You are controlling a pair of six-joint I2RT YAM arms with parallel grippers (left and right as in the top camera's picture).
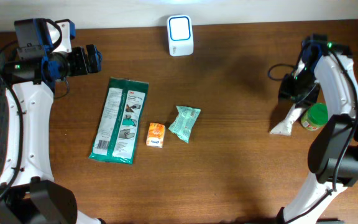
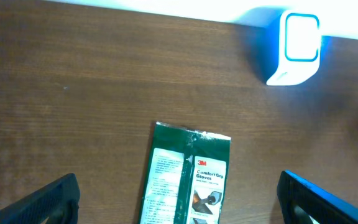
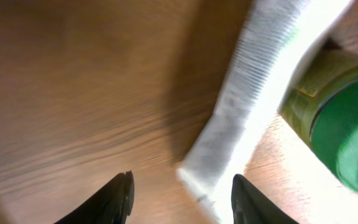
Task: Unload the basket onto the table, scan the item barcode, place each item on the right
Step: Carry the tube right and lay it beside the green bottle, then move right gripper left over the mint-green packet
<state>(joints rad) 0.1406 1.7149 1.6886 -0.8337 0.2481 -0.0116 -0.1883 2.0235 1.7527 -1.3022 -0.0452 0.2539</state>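
Brown wooden surface, scanner [image 1: 180, 35] glowing at the far edge, with a glove packet [image 1: 119, 119], orange sachet [image 1: 156, 135] and teal pouch [image 1: 184, 122] spread mid-surface. Right jaws stand apart at the end of the white packet [image 3: 241, 118], not clamped, with a green-lidded jar [image 1: 314, 117] just beside it. Left jaws stand wide apart near the glove packet.

Counts: one barcode scanner [image 1: 180, 34], white with a lit blue-edged face. One green 3M glove pack [image 1: 119, 120]. One small orange packet [image 1: 156, 135]. One pale green pouch [image 1: 184, 123]. One white tube with crimped end [image 1: 288, 124]. One green-lidded jar [image 1: 316, 116]. That makes five loose items plus the scanner, six things on one wooden table [image 1: 241, 174]. Two robot arms, two grippers: left gripper [image 1: 91, 60], right gripper [image 3: 182, 196].
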